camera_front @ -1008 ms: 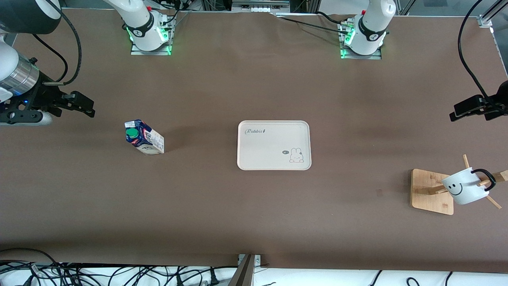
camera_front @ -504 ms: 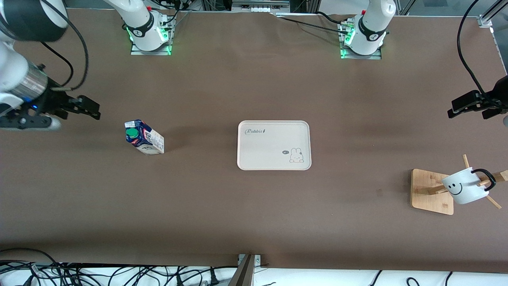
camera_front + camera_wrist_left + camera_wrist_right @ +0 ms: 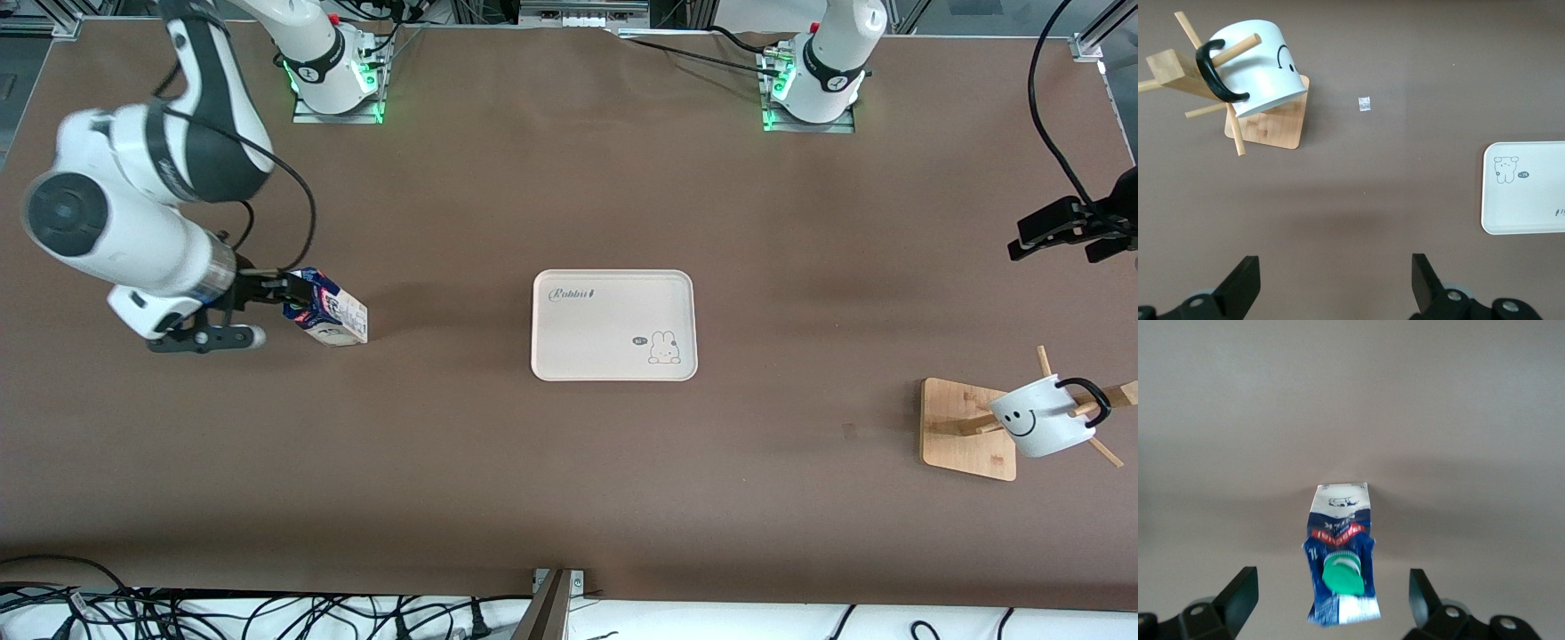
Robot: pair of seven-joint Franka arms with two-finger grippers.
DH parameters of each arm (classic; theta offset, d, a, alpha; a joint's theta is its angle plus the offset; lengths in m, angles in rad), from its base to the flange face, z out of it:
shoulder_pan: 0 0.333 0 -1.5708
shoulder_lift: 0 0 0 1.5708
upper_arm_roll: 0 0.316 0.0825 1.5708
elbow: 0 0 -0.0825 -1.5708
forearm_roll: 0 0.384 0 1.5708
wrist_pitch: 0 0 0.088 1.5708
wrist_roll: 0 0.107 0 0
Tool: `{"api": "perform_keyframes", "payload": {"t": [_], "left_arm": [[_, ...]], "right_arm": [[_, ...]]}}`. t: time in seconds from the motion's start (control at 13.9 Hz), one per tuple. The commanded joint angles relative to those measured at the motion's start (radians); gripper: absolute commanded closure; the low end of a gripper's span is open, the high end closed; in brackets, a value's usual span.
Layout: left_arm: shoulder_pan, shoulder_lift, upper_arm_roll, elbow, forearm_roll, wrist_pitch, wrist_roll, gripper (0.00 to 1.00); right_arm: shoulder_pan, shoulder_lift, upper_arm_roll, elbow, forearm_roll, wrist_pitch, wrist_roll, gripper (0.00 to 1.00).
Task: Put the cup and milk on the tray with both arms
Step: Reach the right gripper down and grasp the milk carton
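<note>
The milk (image 3: pixel 336 318), a blue and white carton with a green cap (image 3: pixel 1341 577), stands on the table toward the right arm's end. My right gripper (image 3: pixel 289 298) is open just over its top, and in the right wrist view the milk (image 3: pixel 1340 547) sits between the spread fingers (image 3: pixel 1239 592) without touching them. The cream tray (image 3: pixel 613 325) lies mid-table. The white smiley cup (image 3: pixel 1042 420) hangs tilted on a peg of a wooden rack. My left gripper (image 3: pixel 1024 238) waits open in the air at the left arm's end; below it show the cup (image 3: pixel 1258 63) and a tray corner (image 3: pixel 1525 190).
The rack's bamboo base (image 3: pixel 962 427) lies nearer the front camera than the left gripper, with pegs sticking out around the cup. A small silvery scrap (image 3: pixel 1365 104) lies on the brown table between rack and tray. Cables hang along the table's front edge.
The right arm has swung in from the table's end and come down, bringing its open gripper over the milk. The left gripper has barely shifted. Milk, cup and tray have not moved.
</note>
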Motion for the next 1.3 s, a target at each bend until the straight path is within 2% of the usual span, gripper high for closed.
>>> {"api": "perform_keyframes", "payload": {"t": [0.0, 0.29, 0.36, 0.5, 0.58, 0.65, 0.86, 1.01, 1.22], "left_arm": [[0.000, -0.007, -0.005, -0.035, 0.010, 0.026, 0.010, 0.00], [-0.014, 0.019, -0.012, -0.038, 0.024, 0.029, 0.024, 0.00], [-0.015, 0.030, -0.012, -0.038, 0.018, 0.032, 0.045, 0.00], [-0.015, 0.053, -0.021, -0.047, 0.023, 0.093, 0.132, 0.00], [-0.024, 0.045, -0.022, -0.100, 0.027, 0.155, 0.136, 0.00], [-0.024, 0.025, -0.024, -0.161, 0.024, 0.226, 0.131, 0.00], [-0.020, -0.054, -0.024, -0.347, 0.010, 0.421, 0.130, 0.00], [-0.014, -0.088, -0.024, -0.415, 0.009, 0.450, 0.137, 0.00], [-0.010, -0.145, -0.022, -0.487, -0.011, 0.449, 0.137, 0.00]], "right_arm": [[-0.001, -0.035, -0.004, -0.138, 0.014, 0.101, 0.005, 0.00], [-0.003, -0.038, -0.004, -0.212, 0.019, 0.139, 0.007, 0.00], [-0.003, -0.036, -0.004, -0.215, 0.022, 0.142, 0.007, 0.10], [-0.003, -0.035, -0.004, -0.215, 0.025, 0.141, 0.007, 0.41], [-0.001, -0.035, -0.004, -0.211, 0.025, 0.139, 0.007, 0.52], [-0.001, -0.035, -0.002, -0.208, 0.026, 0.136, 0.007, 0.55], [0.002, -0.035, 0.036, -0.171, 0.032, 0.124, 0.020, 0.58], [0.009, -0.032, 0.090, -0.099, 0.051, 0.077, 0.107, 0.58], [0.055, 0.062, 0.199, 0.077, 0.146, 0.039, 0.277, 0.58]]}}
